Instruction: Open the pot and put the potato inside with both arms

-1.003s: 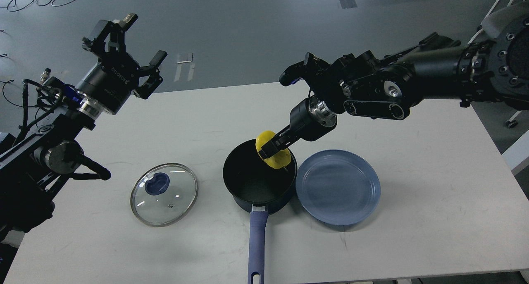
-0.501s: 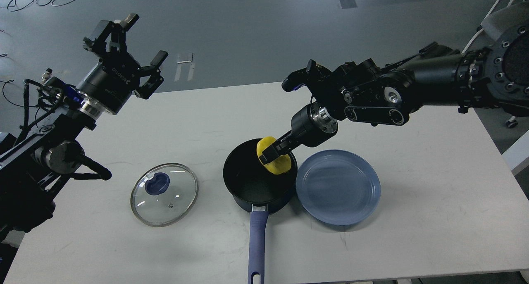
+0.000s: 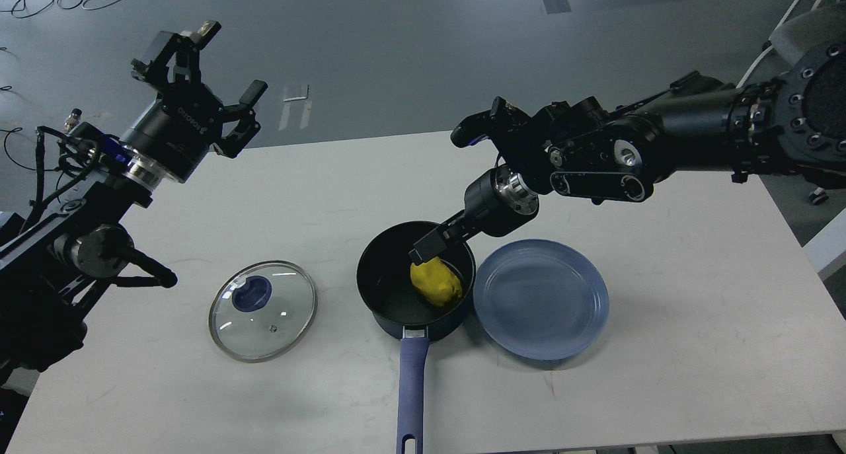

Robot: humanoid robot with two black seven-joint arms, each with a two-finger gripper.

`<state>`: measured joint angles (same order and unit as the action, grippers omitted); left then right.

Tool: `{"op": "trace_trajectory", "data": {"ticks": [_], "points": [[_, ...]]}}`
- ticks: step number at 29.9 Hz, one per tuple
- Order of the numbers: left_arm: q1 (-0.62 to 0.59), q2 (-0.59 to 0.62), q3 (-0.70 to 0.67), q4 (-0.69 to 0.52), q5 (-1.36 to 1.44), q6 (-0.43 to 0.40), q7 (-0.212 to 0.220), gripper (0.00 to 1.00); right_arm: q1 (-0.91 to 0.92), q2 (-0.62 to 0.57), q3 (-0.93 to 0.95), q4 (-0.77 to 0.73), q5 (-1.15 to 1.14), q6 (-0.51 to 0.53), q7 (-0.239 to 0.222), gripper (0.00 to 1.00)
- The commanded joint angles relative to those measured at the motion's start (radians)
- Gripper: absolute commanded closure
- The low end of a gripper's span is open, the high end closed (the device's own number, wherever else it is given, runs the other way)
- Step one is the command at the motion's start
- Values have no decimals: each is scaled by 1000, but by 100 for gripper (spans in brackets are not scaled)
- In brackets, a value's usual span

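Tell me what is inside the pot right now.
The potato lies inside the pot, toward its right side, on the black bottom. The right gripper hangs just above it. The bottom under the potato is covered. The lid lies on the table.

Colours I saw on the desk (image 3: 661,256)

Yellow potato (image 3: 436,283), navy pot (image 3: 396,279) black inside, blue plate (image 3: 540,299), blue-knobbed glass lid (image 3: 263,310).

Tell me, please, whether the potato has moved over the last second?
Yes. The potato has dropped from rim height, where the right gripper held it, down onto the floor of the pot, which has not shifted beside the blue plate.
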<state>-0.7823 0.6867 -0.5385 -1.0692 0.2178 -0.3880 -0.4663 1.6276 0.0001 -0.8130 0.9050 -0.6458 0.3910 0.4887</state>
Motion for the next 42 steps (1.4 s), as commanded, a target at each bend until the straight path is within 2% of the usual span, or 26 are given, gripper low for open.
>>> {"op": "trace_trajectory", "data": {"ticks": [1, 10, 16, 18, 21, 25, 28, 36, 40, 42], "points": [[0, 1, 0, 0, 0, 0, -2, 2, 0, 0, -2, -2, 0, -1, 0, 12], [0, 1, 0, 0, 0, 0, -2, 2, 14, 0, 14, -15, 15, 0, 0, 9], [0, 1, 0, 0, 0, 0, 0, 2, 11, -5, 110, -31, 32, 3, 0, 8], [0, 1, 0, 0, 0, 0, 0, 2, -6, -83, 170, -29, 38, 3, 0, 8], [0, 1, 0, 0, 0, 0, -2, 2, -61, -185, 241, -32, 90, -1, 0, 7], [0, -1, 0, 0, 0, -9, -2, 2, -207, -349, 447, -40, 251, 3, 0, 6], [0, -2, 0, 0, -2, -18, 0, 2, -308, -403, 582, -41, 334, 0, 0, 6], [20, -13, 2, 0, 0, -22, 0, 2, -596, -449, 883, -87, 610, -4, 0, 4], [51, -29, 2, 0, 2, -22, 2, 2, -687, -450, 979, -109, 660, -4, 0, 1], [67, -42, 2, 0, 3, -28, 17, 2, -744, -442, 1043, -117, 684, -4, 0, 0]]}}
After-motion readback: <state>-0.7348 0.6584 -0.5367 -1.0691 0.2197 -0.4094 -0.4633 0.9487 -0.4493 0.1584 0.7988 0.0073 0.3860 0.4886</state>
